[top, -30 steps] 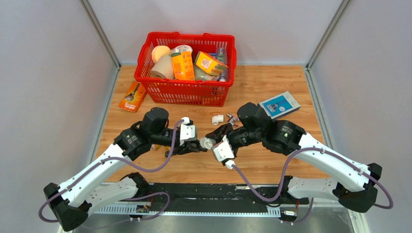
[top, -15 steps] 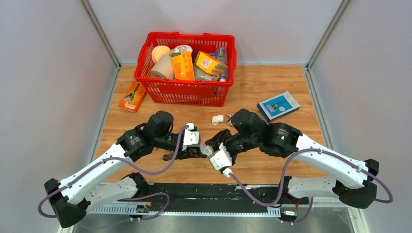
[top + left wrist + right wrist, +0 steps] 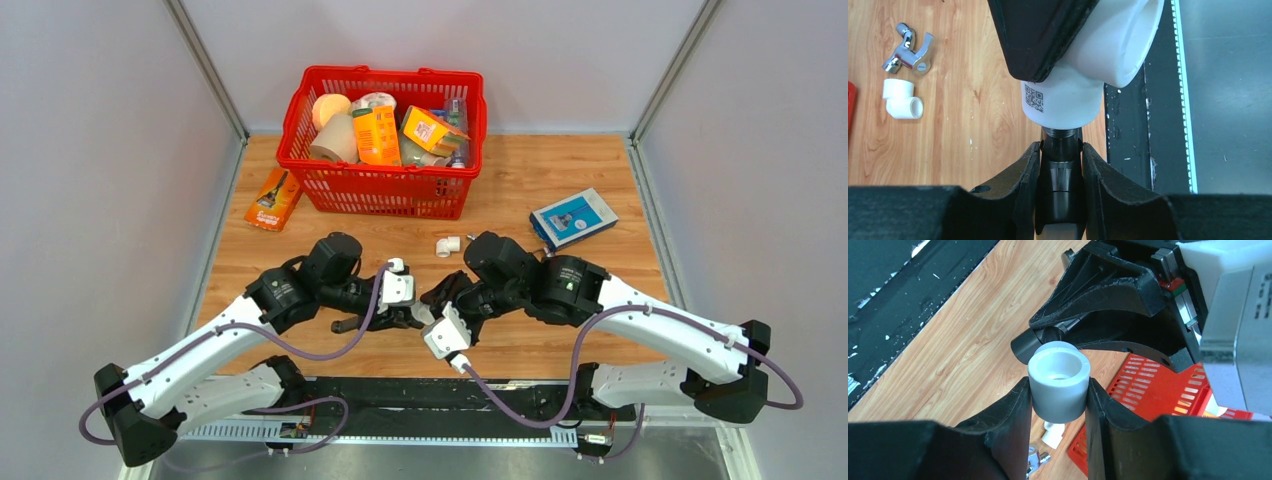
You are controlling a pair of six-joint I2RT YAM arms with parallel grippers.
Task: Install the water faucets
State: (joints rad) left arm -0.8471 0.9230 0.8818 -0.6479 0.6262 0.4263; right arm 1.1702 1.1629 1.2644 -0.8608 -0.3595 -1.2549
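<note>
My left gripper (image 3: pixel 1060 147) is shut on the dark grey faucet (image 3: pixel 1060 172). Its threaded end sits in the mouth of a white elbow fitting (image 3: pixel 1063 97) with a QR code. My right gripper (image 3: pixel 1058 385) is shut on that same white fitting (image 3: pixel 1059 380), open socket facing the camera. In the top view the two grippers meet mid-table, left (image 3: pixel 408 316) and right (image 3: pixel 436 306), with the faucet's dark body (image 3: pixel 350 323) trailing left, low over the wood. How deep the thread sits is hidden.
A loose white elbow (image 3: pixel 447 245) and a small chrome tap (image 3: pixel 910 50) lie on the wood behind the grippers. A red basket (image 3: pixel 300 120) of groceries stands at the back. A blue box (image 3: pixel 573 216) lies right, an orange packet (image 3: pixel 272 200) left.
Both grippers have stayed joined at the fitting and drifted a little toward the near edge. The right wrist has swung left and the left arm has pushed slightly right.
</note>
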